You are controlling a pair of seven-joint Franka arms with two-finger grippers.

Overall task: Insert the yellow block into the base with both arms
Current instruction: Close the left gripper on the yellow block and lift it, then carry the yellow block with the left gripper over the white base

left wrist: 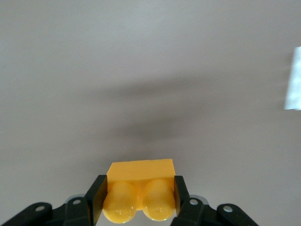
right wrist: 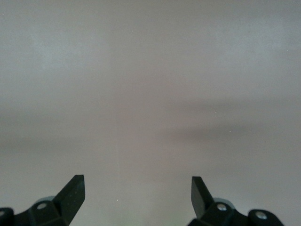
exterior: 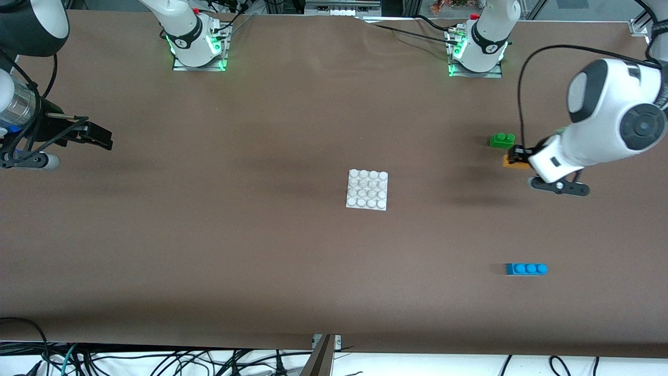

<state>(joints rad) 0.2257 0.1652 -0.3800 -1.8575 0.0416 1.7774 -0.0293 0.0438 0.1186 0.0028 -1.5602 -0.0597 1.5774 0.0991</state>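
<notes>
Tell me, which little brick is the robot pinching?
The yellow block. It sits between the left gripper fingers, beside the green brick. The blue brick lies alone, nearer the camera.

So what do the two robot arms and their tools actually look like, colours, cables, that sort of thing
Both arms are glossy white shells with dark grey round joint caps. The left arm carries a black cable looping above it; the right arm has a silvery metal wrist section and black cables. Each base glows green. The left tool and right tool are black, with two flat angular fingers.
</notes>
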